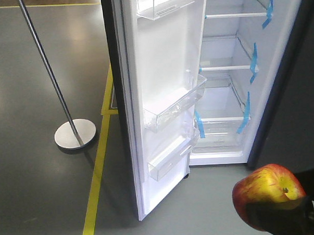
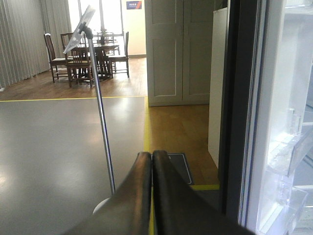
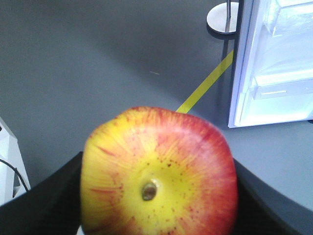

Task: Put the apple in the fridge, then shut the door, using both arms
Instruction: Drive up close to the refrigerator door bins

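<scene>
Right hand (image 3: 156, 208) apparently pinches the round, speckled red-yellow apple (image 3: 159, 166).

**Three views, one open door**

The front view looks forward and down from the robot into the open fridge (image 1: 233, 67). Its door (image 1: 161, 96) stands open toward the lens, and the apple (image 1: 267, 191) sits close at the lower right corner. The left wrist view faces level across the floor, just beside the door's edge. The right wrist view points steeply down, with the apple filling its foreground. All three share the door, the pole stand (image 1: 74, 135) and the yellow floor line (image 1: 97, 177).
</scene>
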You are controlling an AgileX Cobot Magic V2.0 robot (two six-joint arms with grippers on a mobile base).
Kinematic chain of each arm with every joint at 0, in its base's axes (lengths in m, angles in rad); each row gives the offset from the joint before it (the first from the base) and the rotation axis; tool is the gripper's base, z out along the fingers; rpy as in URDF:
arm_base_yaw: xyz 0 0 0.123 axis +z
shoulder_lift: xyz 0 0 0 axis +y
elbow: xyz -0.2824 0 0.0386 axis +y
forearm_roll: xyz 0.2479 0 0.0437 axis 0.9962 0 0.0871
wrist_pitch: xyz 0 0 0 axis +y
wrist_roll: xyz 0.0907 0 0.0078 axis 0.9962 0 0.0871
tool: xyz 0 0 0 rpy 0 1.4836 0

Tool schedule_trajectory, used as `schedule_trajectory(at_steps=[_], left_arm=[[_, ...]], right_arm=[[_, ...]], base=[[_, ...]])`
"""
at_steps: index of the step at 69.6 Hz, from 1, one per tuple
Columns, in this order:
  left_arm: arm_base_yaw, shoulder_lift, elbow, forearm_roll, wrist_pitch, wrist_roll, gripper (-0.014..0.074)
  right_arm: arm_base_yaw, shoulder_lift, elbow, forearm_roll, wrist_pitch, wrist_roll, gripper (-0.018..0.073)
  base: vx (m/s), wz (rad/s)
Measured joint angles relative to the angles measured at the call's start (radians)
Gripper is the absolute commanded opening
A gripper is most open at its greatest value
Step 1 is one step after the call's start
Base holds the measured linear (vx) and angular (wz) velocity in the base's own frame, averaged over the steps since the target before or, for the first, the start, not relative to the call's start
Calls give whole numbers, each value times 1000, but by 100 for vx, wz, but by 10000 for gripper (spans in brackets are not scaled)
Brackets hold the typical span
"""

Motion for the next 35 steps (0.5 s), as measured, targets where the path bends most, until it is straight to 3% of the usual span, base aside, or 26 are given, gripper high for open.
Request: schedule_trajectory(at_steps=[35], left_arm=[[0,0,0,0,0,0,-6]], right_arm=[[0,0,0,0,0,0,317]], base=[[13,-1]])
